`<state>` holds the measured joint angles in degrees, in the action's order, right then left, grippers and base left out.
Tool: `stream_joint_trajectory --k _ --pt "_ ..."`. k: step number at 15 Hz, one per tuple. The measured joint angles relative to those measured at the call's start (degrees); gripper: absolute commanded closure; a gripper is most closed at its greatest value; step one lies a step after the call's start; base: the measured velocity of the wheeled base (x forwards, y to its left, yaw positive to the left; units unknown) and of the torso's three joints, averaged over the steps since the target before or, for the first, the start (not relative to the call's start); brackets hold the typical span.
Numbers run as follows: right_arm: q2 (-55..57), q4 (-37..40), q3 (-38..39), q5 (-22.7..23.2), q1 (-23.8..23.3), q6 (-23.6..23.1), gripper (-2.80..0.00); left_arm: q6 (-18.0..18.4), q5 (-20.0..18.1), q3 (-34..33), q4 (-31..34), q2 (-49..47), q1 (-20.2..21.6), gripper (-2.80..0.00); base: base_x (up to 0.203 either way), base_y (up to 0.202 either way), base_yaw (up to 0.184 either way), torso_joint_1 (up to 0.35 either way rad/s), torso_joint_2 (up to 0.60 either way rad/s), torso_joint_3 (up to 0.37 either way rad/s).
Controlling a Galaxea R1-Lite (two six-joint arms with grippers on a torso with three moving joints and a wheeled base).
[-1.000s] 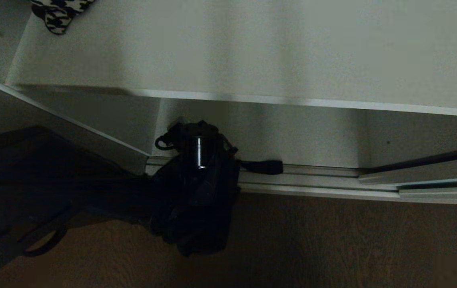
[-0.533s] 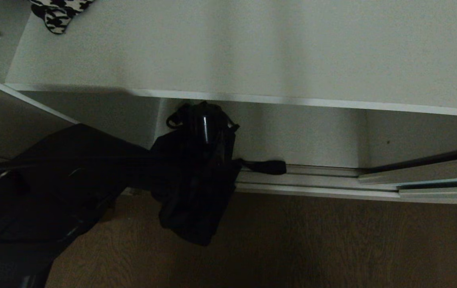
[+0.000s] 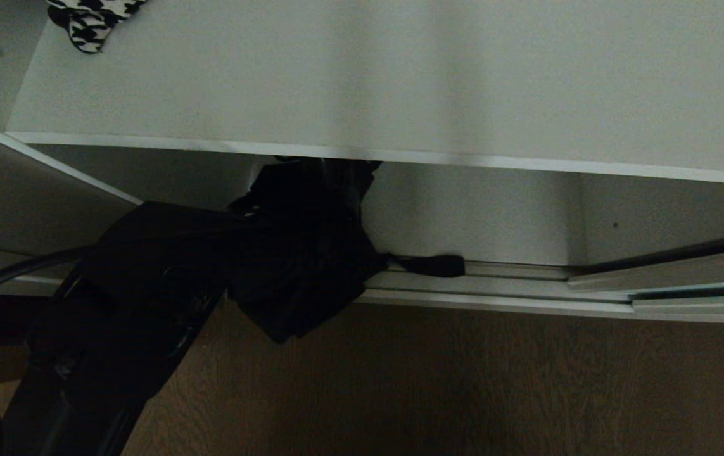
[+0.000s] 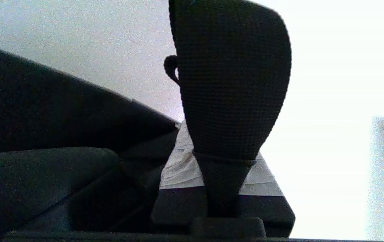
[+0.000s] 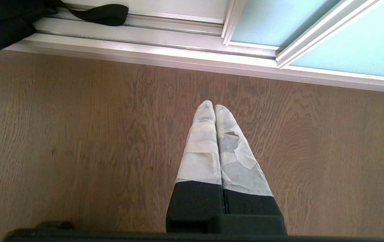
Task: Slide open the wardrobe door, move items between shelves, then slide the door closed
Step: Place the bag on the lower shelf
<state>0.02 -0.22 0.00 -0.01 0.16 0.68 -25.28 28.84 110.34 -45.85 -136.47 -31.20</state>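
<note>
Wood-grain flooring (image 3: 495, 386) runs up to the ribbed silver floor track (image 3: 526, 297) of an open wardrobe. Above the left gripper (image 4: 223, 198), a broad white-grey shelf (image 3: 368, 76) spans the head view, its thin front edge just over the arm's wrist. To the right of that gripper, the sliding wardrobe door (image 5: 353, 50), frosted aqua glass in a silver frame, stands pushed aside on the track. The left arm (image 3: 114, 329) reaches up from the lower left into the compartment beneath the shelf. Its taped fingers (image 4: 181, 168) are pressed together on the woven strap of a black bag (image 3: 301, 259), which hangs bunched at the wrist, one loose strap end lying on the track. The right gripper (image 5: 214, 107) hangs over the floor, fingertips pressed together with nothing between them. Far beyond the left gripper, a black-and-white houndstooth cloth (image 3: 89, 22) lies at the shelf's back left corner.
</note>
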Motion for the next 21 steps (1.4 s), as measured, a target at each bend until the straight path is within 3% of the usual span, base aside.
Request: stream_joint_trajectory --k 6,11,15,18,21 --pt "0.0 0.0 0.0 0.0 0.0 0.0 0.00 8.9 -0.9 0.8 -12.6 0.0 0.0 0.00 0.000 0.000 0.000 0.000 0.00 0.000" --pt "0.0 0.0 0.0 0.0 0.0 0.0 0.00 18.3 -4.3 0.7 -25.7 -0.2 -0.5 0.00 0.000 0.000 0.000 0.000 0.00 0.000" --pt "0.0 0.0 0.0 0.0 0.0 0.0 0.00 19.1 -5.6 0.7 -28.2 1.7 -0.6 0.00 0.000 0.000 0.000 0.000 0.00 0.000" --pt "0.0 0.0 0.0 0.0 0.0 0.0 0.00 23.1 -5.7 0.7 -34.5 2.1 -0.6 0.00 0.000 0.000 0.000 0.000 0.00 0.000" --pt "0.0 0.0 0.0 0.0 0.0 0.0 0.00 24.8 -6.5 0.7 -38.3 1.3 -0.5 0.00 0.000 0.000 0.000 0.000 0.00 0.000"
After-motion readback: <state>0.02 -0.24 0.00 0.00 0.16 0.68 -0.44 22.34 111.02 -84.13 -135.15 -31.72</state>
